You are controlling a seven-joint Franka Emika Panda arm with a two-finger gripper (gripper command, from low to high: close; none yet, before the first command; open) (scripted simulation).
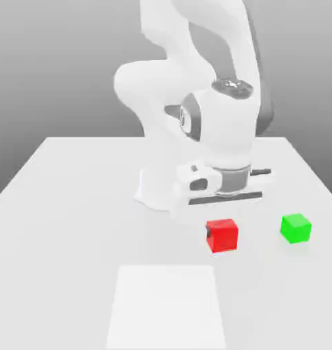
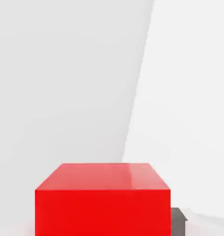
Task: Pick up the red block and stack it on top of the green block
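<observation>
Small bright red matte cube [image 1: 222,235] gripped between the closed fingers of the white robot hand [image 1: 222,220], directly under the hand, small bright green matte cube [image 1: 295,228] apart from the hand on the pale grey desk [image 1: 73,219], toward the exterior view's right

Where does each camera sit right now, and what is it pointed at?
Exterior view: off the arm, looking down across the white table; the arm and hand stand above the red block, the green block to that view's right.
Hand view: on the hand, close on the red block, a dark finger beside it.
Shared: the red block and the table.
</observation>
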